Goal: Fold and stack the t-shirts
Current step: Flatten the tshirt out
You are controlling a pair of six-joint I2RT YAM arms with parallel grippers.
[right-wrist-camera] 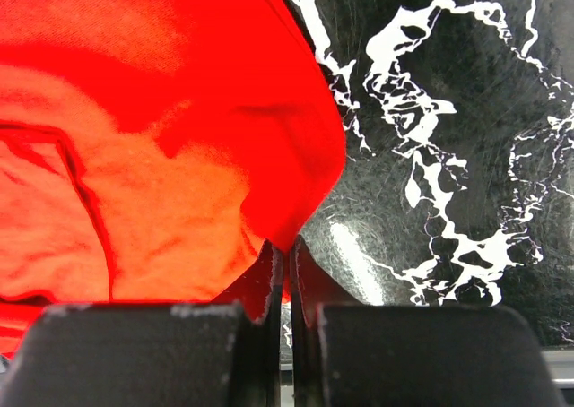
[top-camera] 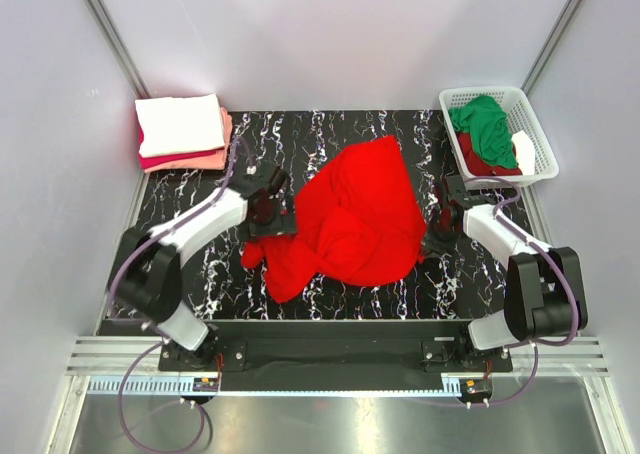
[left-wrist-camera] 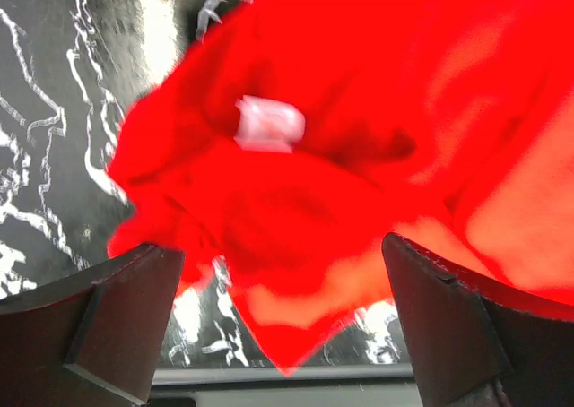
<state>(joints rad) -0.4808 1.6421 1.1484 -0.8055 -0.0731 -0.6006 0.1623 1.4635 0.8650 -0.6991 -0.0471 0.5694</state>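
Note:
A bright red t-shirt (top-camera: 350,219) lies crumpled in the middle of the black marbled table (top-camera: 400,134). Its small white neck label (left-wrist-camera: 267,123) shows in the left wrist view. My left gripper (top-camera: 268,212) is open at the shirt's left edge, its fingers (left-wrist-camera: 126,308) spread either side of a hanging red corner (left-wrist-camera: 287,335). My right gripper (top-camera: 436,236) is shut on the shirt's right edge (right-wrist-camera: 296,219), the cloth pinched between the jaws. A folded stack (top-camera: 182,132) of white, crimson and salmon shirts lies at the back left.
A white lattice basket (top-camera: 525,114) at the back right holds green (top-camera: 485,129), dark red and white shirts. Grey walls with metal frame rails enclose the table on three sides.

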